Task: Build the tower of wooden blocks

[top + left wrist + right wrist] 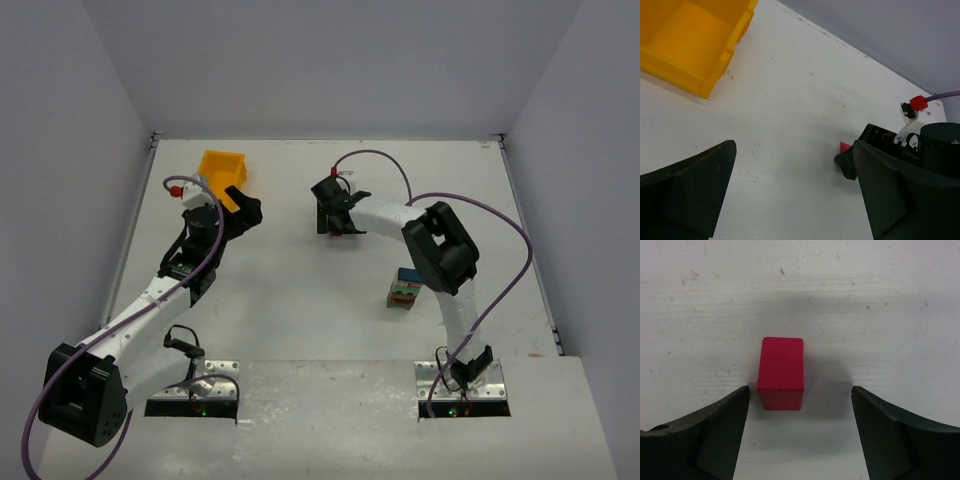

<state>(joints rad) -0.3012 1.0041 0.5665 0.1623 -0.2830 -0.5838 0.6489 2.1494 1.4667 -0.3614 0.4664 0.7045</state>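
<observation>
A magenta-red wood block lies flat on the white table. My right gripper hangs over it, open. The block sits just ahead of the fingertips, nearer the left finger, and touches neither. From above, that gripper is at mid-table, pointing down. The tower is a short stack of coloured blocks with a blue piece on top, standing beside the right arm's elbow. My left gripper is open and empty above bare table. Its view catches a corner of the red block under the right gripper.
A yellow-orange plastic bin stands at the back left, just beyond the left gripper; its inside looks empty. Purple cables loop over both arms. Grey walls close in the table on three sides.
</observation>
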